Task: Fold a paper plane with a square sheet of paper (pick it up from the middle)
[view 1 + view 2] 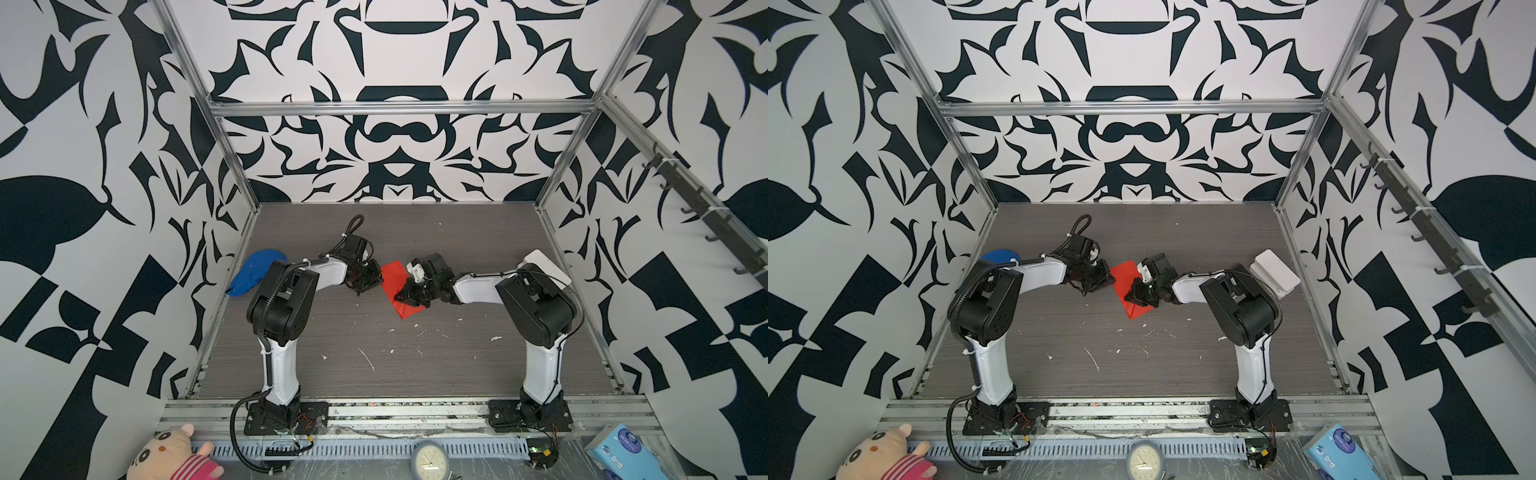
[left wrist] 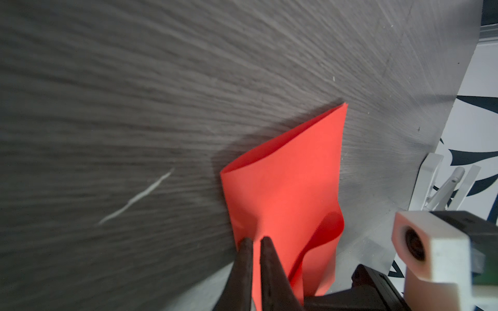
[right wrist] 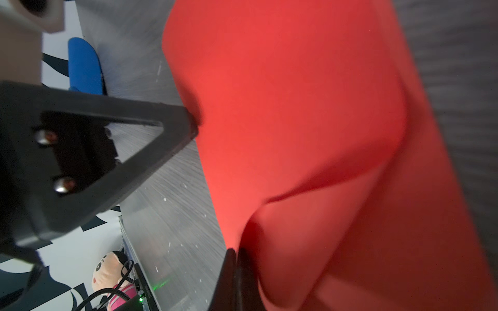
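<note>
Red square sheet of paper (image 1: pixel 392 280) (image 1: pixel 1125 276) is sitting near the centre of the desk (image 1: pixel 374 353), between my two pincers, in both top views. It is bending over itself in a loose, uncreased fold, and in the left wrist view (image 2: pixel 291 188) its two layers are bowing apart at the open end.

1. At the desk's left edge, a blue cloth lump (image 1: pixel 255 272) is lying partly behind my left arm, well apart from the paper.

2. My left pincer (image 1: pixel 376 278) (image 1: pixel 1111 279) is reaching in from the left and meeting the sheet's left edge. In the left wrist view (image 2: pixel 256 242) its fingers (image 2: pixel 245 253) are standing almost together, with only a thin strip of red running between them: I am pinching the paper there. The right wrist view is showing this same pincer tip (image 3: pixel 192 121) biting the sheet's edge.

3. My right pincer (image 1: pixel 399 297) (image 1: pixel 1130 297) is coming in from the right and lying over the sheet's right side. In the right wrist view (image 3: pixel 235 253) its fingers are pressed together, and a curled flap of the paper (image 3: pixel 296 107) is rising out from them, so I am gripping the paper here as well.

4. At the desk's right edge, a white box (image 1: pixel 544 266) is resting behind my right arm, apart from the sheet.

White scuffs are marking the desk toward its near edge.
</note>
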You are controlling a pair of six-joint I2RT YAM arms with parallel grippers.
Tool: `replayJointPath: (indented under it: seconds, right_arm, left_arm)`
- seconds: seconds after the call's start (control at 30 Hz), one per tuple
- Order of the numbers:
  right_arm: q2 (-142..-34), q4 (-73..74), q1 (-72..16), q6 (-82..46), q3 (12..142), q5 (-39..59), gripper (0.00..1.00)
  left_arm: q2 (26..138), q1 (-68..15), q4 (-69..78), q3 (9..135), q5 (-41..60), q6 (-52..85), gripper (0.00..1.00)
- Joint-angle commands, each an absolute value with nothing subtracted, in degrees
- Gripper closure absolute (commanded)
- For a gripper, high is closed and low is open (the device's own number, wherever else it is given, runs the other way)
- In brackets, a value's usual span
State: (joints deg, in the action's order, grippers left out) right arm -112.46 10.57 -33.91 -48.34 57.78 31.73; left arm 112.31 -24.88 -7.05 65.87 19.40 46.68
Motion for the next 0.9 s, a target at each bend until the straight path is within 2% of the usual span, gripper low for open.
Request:
replayJointPath:
  seconds: [0.0,0.87]
  right_arm:
    - [-109.82,11.15,-34.14,-46.99,57.14,30.66,1.0]
    - [-111.01,16.0,-34.13,-48.61,55.85,30.84,1.0]
  left_arm:
    - [114.39,-25.05,-8.96,64.86,19.11,47.02,0.88]
    - [114.38,-25.06,-8.96,64.95,19.16,47.28,0.88]
